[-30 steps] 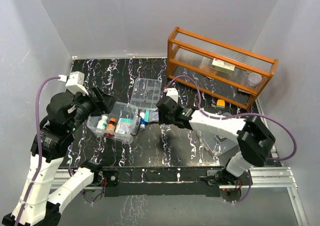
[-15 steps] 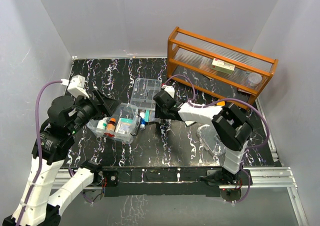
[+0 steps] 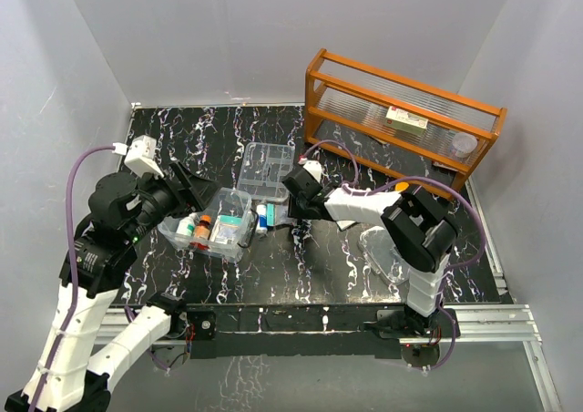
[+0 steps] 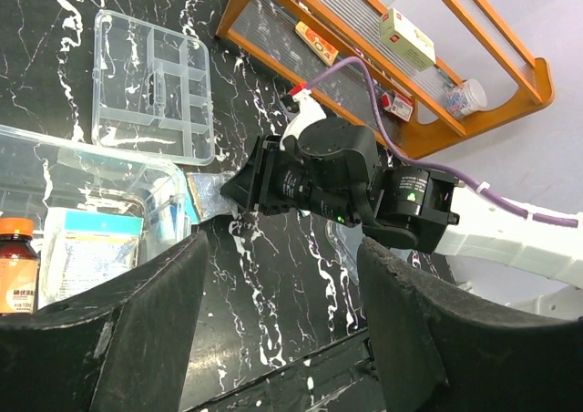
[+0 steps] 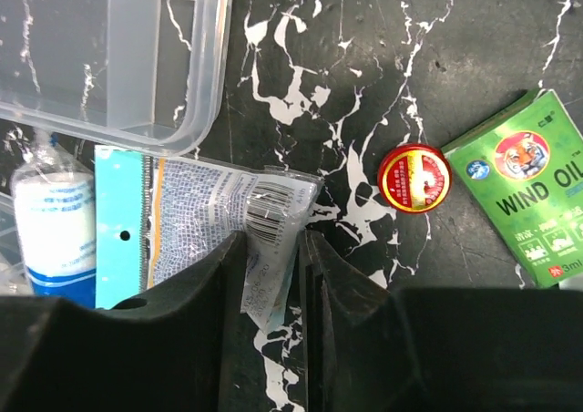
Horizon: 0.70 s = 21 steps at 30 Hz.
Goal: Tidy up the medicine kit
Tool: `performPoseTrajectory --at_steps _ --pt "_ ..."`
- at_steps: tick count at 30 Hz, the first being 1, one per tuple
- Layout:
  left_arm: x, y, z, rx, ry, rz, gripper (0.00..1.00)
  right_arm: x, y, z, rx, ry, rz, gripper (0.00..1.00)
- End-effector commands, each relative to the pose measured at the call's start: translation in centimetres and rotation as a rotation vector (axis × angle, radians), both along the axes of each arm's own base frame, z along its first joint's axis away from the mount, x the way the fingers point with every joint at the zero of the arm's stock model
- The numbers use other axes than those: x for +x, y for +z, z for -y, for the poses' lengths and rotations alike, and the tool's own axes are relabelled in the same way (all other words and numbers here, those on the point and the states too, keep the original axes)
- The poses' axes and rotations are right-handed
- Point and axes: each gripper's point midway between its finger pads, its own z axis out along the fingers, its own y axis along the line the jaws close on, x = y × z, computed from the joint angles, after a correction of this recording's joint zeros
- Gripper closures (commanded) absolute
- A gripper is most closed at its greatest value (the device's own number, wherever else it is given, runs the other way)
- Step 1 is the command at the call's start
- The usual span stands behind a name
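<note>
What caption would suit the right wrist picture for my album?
Right gripper pinching a barcoded packet beside a red tin and green Wind Oil box.

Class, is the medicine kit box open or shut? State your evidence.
Open. The box has no lid on; bottles inside show uncovered. The clear lid lies apart on the table.

Matt black plastic fingers of my right gripper (image 5: 271, 257) close on a crinkly, glossy film packet (image 5: 219, 211) with a printed paper card inside. Beyond my fingertips, the divided tray (image 5: 118, 56) is clear, smooth plastic, faintly frosted. Near the fingers, a small red tin (image 5: 414, 178) shines like lacquered metal beside a satin green cardboard carton (image 5: 519, 193), all on a glossy black marbled tabletop (image 5: 364, 66).
</note>
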Motion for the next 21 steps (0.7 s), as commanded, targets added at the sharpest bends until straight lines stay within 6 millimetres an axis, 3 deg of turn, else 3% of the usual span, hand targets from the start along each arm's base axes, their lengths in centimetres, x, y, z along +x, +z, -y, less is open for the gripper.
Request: performPoseTrajectory --at_steps 1,7,13,21 --pt "0.2 0.4 0.7 -0.023 -0.026 0.008 0.35 -1.6 -0.7 0.8 0.018 0.006 -0.043 0.72" --pt "0.2 -0.3 1.7 -0.046 -0.076 -0.024 0.34 -2.9 -0.6 1.8 0.069 -0.032 -0.047 0.73" --pt "0.1 -1.4 4.2 -0.103 -0.197 -0.081 0.34 -3.0 2.8 2.4 0.192 -0.103 0.044 0.84" --pt "0.3 -5.1 6.4 -0.18 -0.269 -0.228 0.34 -4.1 7.4 3.2 0.402 -0.196 0.118 0.93"
